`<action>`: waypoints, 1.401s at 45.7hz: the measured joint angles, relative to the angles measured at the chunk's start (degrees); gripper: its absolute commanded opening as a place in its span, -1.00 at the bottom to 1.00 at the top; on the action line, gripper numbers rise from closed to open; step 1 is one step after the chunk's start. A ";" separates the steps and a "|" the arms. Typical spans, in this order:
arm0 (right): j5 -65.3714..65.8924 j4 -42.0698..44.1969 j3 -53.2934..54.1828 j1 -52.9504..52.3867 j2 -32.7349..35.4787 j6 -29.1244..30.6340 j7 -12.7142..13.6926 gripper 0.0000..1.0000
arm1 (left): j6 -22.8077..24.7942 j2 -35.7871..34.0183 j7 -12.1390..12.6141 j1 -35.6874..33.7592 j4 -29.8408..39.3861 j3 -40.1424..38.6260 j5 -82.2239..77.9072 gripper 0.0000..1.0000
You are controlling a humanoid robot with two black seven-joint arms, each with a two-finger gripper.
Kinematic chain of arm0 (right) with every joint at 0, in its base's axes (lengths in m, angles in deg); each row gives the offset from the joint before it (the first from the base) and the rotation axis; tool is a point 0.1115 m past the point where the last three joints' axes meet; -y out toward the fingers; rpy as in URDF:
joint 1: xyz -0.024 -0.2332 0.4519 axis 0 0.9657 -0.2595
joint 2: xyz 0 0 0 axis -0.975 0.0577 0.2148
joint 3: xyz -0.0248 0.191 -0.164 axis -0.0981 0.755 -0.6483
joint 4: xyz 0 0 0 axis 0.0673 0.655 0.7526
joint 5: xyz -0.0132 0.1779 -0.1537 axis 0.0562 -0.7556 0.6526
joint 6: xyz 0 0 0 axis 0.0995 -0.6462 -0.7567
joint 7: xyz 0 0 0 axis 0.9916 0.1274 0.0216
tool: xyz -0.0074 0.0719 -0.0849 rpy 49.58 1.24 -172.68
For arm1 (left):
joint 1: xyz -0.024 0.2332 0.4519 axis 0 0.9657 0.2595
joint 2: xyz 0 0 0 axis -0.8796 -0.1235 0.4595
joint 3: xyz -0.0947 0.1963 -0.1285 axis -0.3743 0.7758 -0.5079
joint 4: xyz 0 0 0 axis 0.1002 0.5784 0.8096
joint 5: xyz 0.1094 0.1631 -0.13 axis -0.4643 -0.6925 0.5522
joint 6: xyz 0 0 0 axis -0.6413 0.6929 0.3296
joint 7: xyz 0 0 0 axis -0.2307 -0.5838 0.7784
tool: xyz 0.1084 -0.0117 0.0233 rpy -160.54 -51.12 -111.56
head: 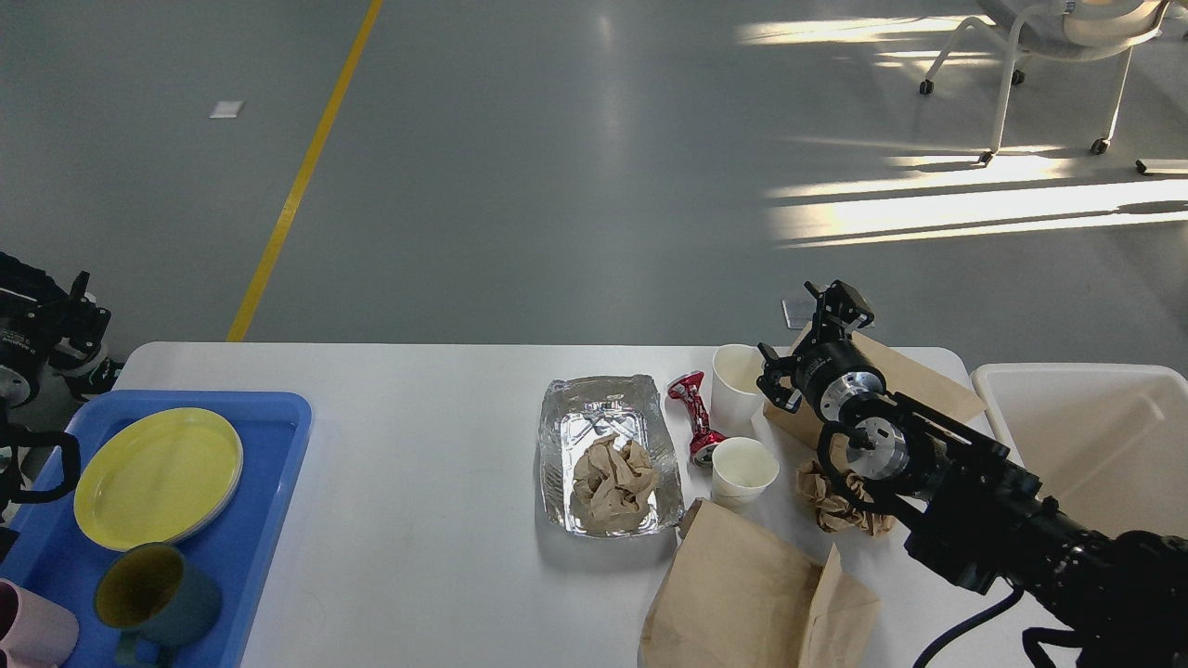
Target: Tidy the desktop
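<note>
1. Right gripper (835,311): raised above the desktop (418,445) far edge, finger state indiscernible.
2. Paper cup (733,376): just left, below.
3. Brown bag (914,376): beneath, right.

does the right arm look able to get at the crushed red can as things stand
Probably yes, though awkwardly. The right pincer hangs over the far right of the desktop, and the red can lies close by to its left. Two white paper cups stand between them, so coming from above looks safer.
</note>
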 measured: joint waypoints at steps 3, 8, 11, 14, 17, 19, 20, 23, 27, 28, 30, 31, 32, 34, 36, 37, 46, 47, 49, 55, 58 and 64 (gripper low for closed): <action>0.00 0.00 0.00 0.00 0.00 0.00 0.00 1.00 | -0.63 0.16 0.00 -0.96 -0.01 0.03 -0.02 0.93; 0.00 0.00 0.00 0.00 0.00 0.00 0.00 1.00 | -2.45 0.83 0.01 -2.41 -0.07 0.10 -0.28 0.93; 0.00 0.00 0.00 0.00 0.00 0.00 0.00 1.00 | -3.01 1.39 0.02 -3.21 -0.08 0.11 -0.42 0.93; 0.00 0.00 0.00 0.00 0.00 0.00 0.00 1.00 | -3.11 1.74 0.02 -4.14 -0.08 0.12 -0.46 0.93; 0.00 0.00 0.00 0.00 0.00 0.00 0.00 1.00 | -3.10 1.91 -0.09 -4.80 -0.08 0.11 -0.47 0.93; 0.00 0.00 0.00 0.00 0.00 0.00 0.00 1.00 | -2.96 2.02 -0.13 -5.08 -0.08 0.11 -0.47 0.93; 0.00 0.00 0.00 0.00 0.00 0.00 0.00 1.00 | -2.90 2.10 -0.13 -5.20 -0.08 0.10 -0.47 0.93; 0.00 0.00 0.00 0.00 0.00 0.00 0.00 1.00 | -2.76 2.70 -0.13 -5.64 -0.07 0.08 -0.50 0.93; 0.00 0.00 0.00 0.00 0.00 0.00 0.00 1.00 | -2.68 3.53 -0.25 -5.94 -0.04 0.06 -0.53 0.93; 0.00 0.00 0.00 0.00 0.00 0.00 0.00 1.00 | -2.67 3.67 -0.33 -5.95 -0.03 0.05 -0.53 0.93; 0.00 0.00 0.00 0.00 0.00 0.00 0.00 1.00 | -2.66 3.94 -0.47 -5.95 -0.03 0.05 -0.53 0.93; 0.00 0.00 0.00 0.00 0.00 0.00 0.00 1.00 | -2.65 4.10 -0.52 -5.96 -0.02 0.03 -0.53 0.93; 0.00 0.00 0.00 0.00 0.00 0.00 0.00 1.00 | -2.65 4.35 -0.55 -5.96 -0.01 0.03 -0.53 0.93; 0.00 0.00 0.00 0.00 0.00 0.00 0.00 1.00 | -2.65 4.87 -0.55 -5.96 0.01 0.03 -0.51 0.93; 0.00 0.00 0.00 0.00 0.00 0.01 0.00 1.00 | -2.65 5.46 -0.54 -5.96 0.01 0.04 -0.49 0.93; 0.00 0.00 0.00 0.00 0.00 0.01 0.00 1.00 | -2.61 5.71 -0.50 -5.95 0.01 0.05 -0.49 0.93; 0.00 0.00 0.00 0.01 0.00 0.01 0.00 1.00 | -1.43 8.18 -0.77 -5.34 0.02 0.10 -0.57 0.93; 0.00 0.00 0.00 0.01 0.00 0.01 0.00 1.00 | -1.24 8.30 -0.78 -5.26 0.02 0.10 -0.58 0.93; 0.00 0.00 0.00 0.01 0.00 0.01 0.00 1.00 | -0.65 8.41 -0.79 -4.95 0.01 0.08 -0.58 0.93; 0.00 0.01 0.00 0.02 0.00 0.01 0.00 1.00 | 0.22 8.18 -0.64 -3.90 -0.06 0.06 -0.58 0.93; 0.00 0.02 0.00 0.02 0.00 0.01 0.00 1.00 | 0.32 8.26 -0.56 -3.01 -0.10 0.06 -0.62 0.93; 0.00 0.08 0.00 0.02 0.00 0.01 0.00 1.00 | 0.59 9.74 -0.84 -1.61 -0.10 0.05 -0.65 0.93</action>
